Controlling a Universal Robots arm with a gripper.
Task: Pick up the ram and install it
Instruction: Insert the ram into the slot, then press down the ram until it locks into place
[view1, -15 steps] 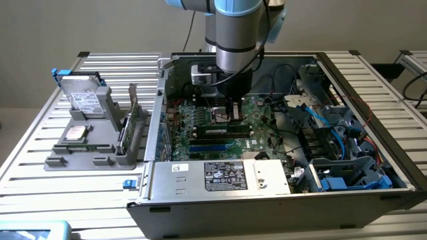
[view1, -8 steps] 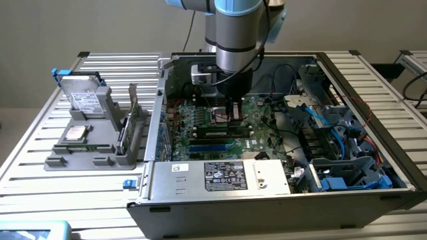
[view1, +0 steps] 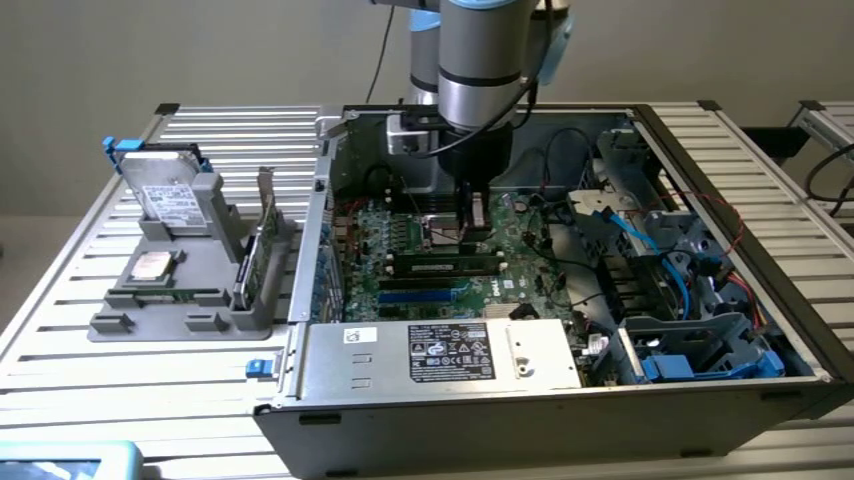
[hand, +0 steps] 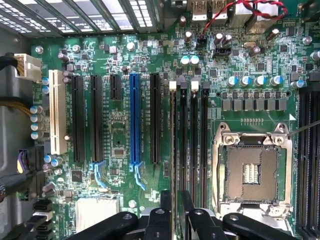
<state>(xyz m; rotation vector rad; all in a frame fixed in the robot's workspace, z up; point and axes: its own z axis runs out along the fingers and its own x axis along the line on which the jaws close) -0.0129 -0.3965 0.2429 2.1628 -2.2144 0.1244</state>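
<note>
An open desktop computer case (view1: 534, 430) is sitting on a slatted metal table (view1: 80, 400), and a robot arm is reaching straight down into it. The gripper (view1: 474, 243) is hanging over the green motherboard (view1: 400, 240), close to the row of long memory slots.

In the wrist view, the gripper (hand: 175, 202) is straddling the ram (hand: 173, 145) – seen edge-on as a thin green line standing in the slot nearest the black expansion slots, with the empty processor socket (hand: 250, 172) on its far side. The two black fingertips (hand: 165, 200) are standing narrowly apart, one on each side of the stick, and a sliver of space is showing, so they do not seem to be clamping it. In the exterior view the ram (view1: 447, 268) is lying along its slot just below the gripper, chips facing the camera.

The stick appears to be in its slot, though whether it is fully seated cannot be told. Doing this step well likely means keeping the stick upright and pushing straight down, evenly along its length – a tilt could jam one end. The white latch (hand: 173, 85) at the slot's end is worth checking as a sign of seating.

Off to the exterior view's left, a grey holder (view1: 174, 320) is carrying a hard drive (view1: 171, 195).
</note>
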